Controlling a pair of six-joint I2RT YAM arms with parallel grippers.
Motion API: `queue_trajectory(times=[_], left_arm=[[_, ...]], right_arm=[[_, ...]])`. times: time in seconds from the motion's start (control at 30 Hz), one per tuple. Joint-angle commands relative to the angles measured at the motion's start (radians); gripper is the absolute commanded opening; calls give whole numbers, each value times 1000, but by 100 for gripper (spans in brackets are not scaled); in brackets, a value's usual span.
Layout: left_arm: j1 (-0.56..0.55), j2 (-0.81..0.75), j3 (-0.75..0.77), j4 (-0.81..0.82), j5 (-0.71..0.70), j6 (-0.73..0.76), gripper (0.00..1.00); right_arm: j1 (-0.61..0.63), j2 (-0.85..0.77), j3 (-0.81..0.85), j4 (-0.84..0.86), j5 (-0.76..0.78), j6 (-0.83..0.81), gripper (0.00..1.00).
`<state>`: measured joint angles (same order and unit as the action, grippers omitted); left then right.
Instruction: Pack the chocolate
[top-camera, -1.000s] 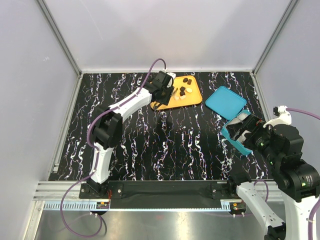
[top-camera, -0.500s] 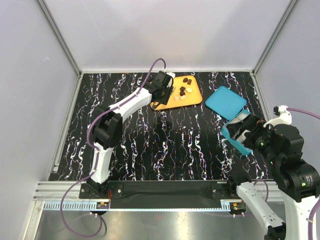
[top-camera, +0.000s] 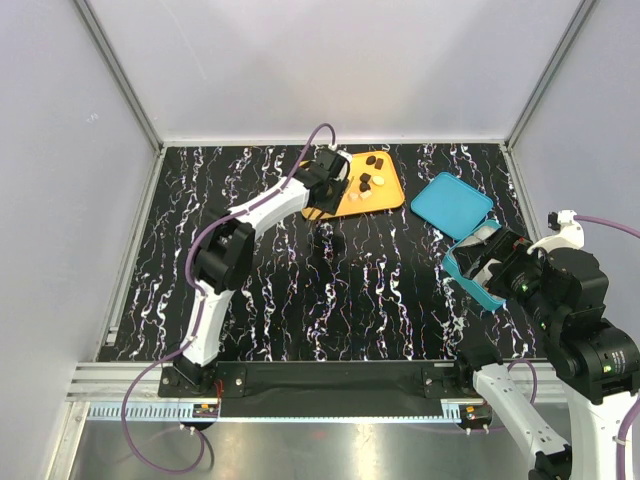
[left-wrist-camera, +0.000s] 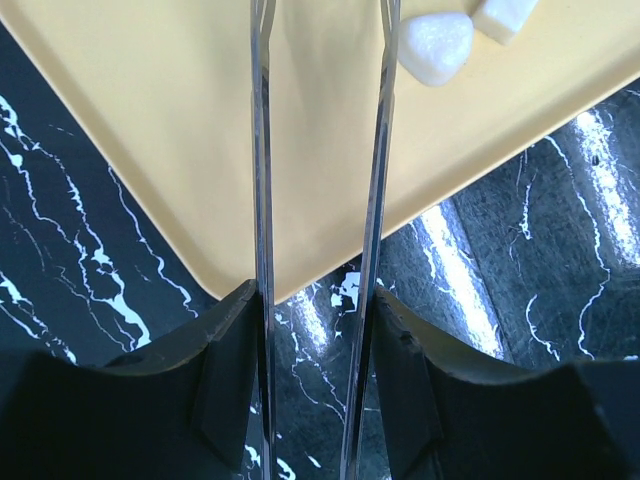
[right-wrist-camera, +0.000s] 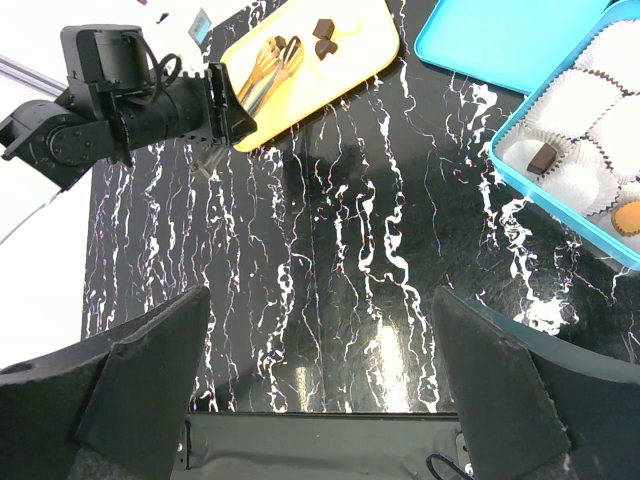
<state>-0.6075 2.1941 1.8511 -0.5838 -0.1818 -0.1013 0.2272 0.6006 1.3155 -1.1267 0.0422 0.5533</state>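
Marbled table (top-camera: 280, 290): picking from the tray (left-wrist-camera: 150, 120) seems under way.
Left gripper (left-wrist-camera: 315, 300) clasps tongs (left-wrist-camera: 262, 150), blades apart, just short of the chocolate (left-wrist-camera: 437, 45); next it likely must reach on and pinch one. Right gripper (right-wrist-camera: 320, 350) gapes near the box (right-wrist-camera: 560, 215).

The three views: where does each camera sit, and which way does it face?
Top external: above and behind the bases, looking down on the table; the left arm and right arm show.
Left wrist: on the left arm, looking along the left end effector, which grips tongs over the orange tray; only fingers show.
Right wrist: high at the right, looking down over the table; the open right end effector frames the view, with the left arm beyond.
Shared: all three see the tray; top external and right wrist see the teal box.
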Motion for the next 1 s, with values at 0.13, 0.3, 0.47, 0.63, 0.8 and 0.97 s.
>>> queue_trajectory(times=[0.13,0.3,0.47,0.63,0.8,0.97], left_arm=[[8,18,68,44,8,5,49],[8,29,88,35,21,8,45],[6,10,85,15,34,12,40],[6,-28,53,7,33,12,37],[6,-72,40,-7,27,2,37],[6,-102,39,-17,30,-11,37]], right_arm=[[4,-1,8,36,16,-3,100],[4,-2,10,35,22,-6,100],[4,-7,2,36,22,-6,100],[3,-10,-4,42,16,-3,100],[4,-15,-5,44,12,-1,100],[3,-22,-7,41,12,2,100]])
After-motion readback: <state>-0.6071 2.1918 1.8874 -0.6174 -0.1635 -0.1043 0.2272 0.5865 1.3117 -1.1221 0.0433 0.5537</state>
